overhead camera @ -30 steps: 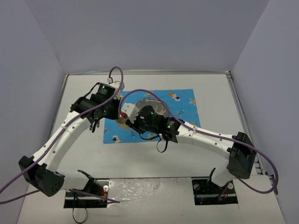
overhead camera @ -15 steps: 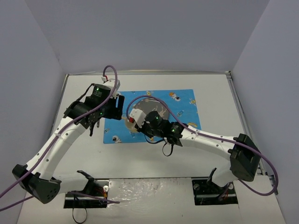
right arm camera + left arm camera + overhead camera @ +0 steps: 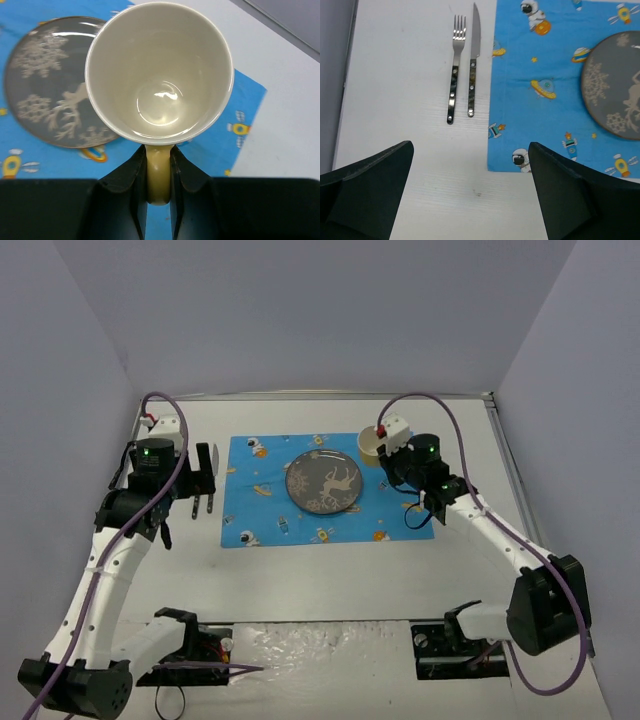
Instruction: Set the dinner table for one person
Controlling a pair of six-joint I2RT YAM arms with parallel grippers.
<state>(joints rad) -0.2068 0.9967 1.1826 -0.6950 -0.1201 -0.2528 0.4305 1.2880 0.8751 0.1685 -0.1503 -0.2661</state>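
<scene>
A glossy cream ceramic mug [image 3: 160, 75], bare inside, is over the far right corner of the blue space-print cloth placemat [image 3: 260, 502], its handle pinched in the right gripper [image 3: 159, 186]. A round grey patterned plate [image 3: 323, 482] lies at the placemat's centre. A steel fork [image 3: 453, 75] and knife [image 3: 473, 65] lie just left of the placemat on the flat white metal-rimmed tabletop [image 3: 330, 580], where the left gripper [image 3: 470, 190] is spread wide.

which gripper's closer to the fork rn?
Left. The left gripper hangs open just short of the fork, which lies with the knife left of the mat. The right gripper is across the mat near its far right corner, fingers shut on the mug's handle.
</scene>
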